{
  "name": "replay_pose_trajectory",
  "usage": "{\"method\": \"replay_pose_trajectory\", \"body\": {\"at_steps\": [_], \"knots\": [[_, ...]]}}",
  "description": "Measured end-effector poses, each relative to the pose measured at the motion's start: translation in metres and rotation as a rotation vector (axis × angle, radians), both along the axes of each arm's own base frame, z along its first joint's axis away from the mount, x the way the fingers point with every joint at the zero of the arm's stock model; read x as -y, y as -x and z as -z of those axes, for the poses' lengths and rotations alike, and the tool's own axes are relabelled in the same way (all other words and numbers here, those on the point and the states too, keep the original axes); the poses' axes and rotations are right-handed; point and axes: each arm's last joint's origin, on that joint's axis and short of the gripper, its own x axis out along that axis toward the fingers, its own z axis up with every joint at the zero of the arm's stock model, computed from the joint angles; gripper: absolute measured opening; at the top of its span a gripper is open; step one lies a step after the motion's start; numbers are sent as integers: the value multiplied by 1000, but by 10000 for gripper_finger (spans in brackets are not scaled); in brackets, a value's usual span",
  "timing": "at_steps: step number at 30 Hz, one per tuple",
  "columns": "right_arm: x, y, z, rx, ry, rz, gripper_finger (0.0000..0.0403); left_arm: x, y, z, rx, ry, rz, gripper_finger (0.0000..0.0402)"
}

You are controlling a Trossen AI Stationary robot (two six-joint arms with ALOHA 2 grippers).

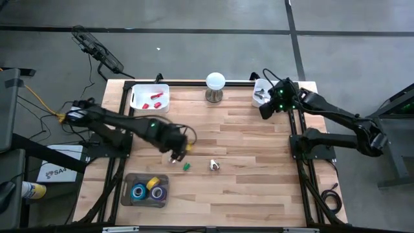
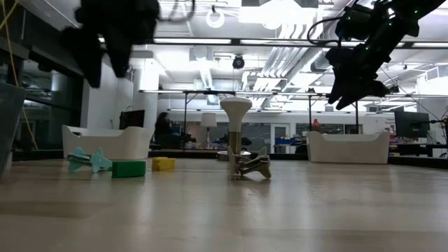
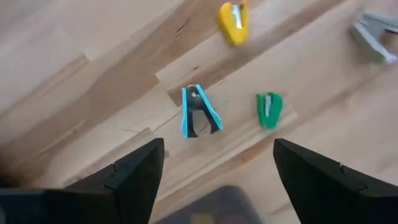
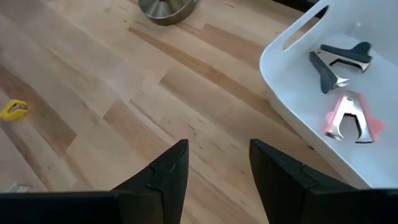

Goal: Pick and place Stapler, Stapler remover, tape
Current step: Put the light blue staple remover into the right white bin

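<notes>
White bin [image 4: 292, 93] with three staple removers [image 4: 351, 118], grey tray [image 1: 127, 194] of tape [image 1: 147, 190]

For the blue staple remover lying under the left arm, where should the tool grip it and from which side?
Best guess: come straight down from above with the open left tool and pinch the blue staple remover across its narrow hinged end. It lies flat on the table, its arms splaying apart toward the other end, with clear wood on both sides.

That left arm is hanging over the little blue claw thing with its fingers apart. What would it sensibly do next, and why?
Probably drop straight down and close on the blue staple remover. The left gripper hangs open and empty above it, the remover lying between the spread fingers in the wrist view, with a green stapler close beside to avoid. The right gripper waits, empty, by the white bin of removers.
</notes>
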Motion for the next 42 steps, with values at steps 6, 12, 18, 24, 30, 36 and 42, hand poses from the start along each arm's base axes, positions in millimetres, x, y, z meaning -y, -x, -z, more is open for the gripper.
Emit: {"method": "replay_pose_trajectory", "body": {"at_steps": [6, 12, 18, 24, 30, 36, 42], "knots": [[-3, -2, 0, -4, 8, -39, 161, -27, -27, 29, -77, 79, -91, 300], [-5, -4, 0, -3, 12, -77, 161, -36, -41, 64, -225, 155, -86, 300], [-8, -6, 0, -10, 16, -114, 161, -33, -48, 89, -328, 205, -93, 300], [-9, -6, 0, -6, 18, -144, 161, -33, -50, 97, -359, 219, -112, 300], [-9, -6, 0, -6, 17, -158, 161, -32, -51, 99, -367, 242, -125, 300], [-9, -6, 0, -8, 22, -164, 161, -32, -50, 100, -364, 239, -124, 300], [-9, -6, 0, -9, 24, -168, 161, -30, -38, 121, -406, 312, -142, 300]]}}
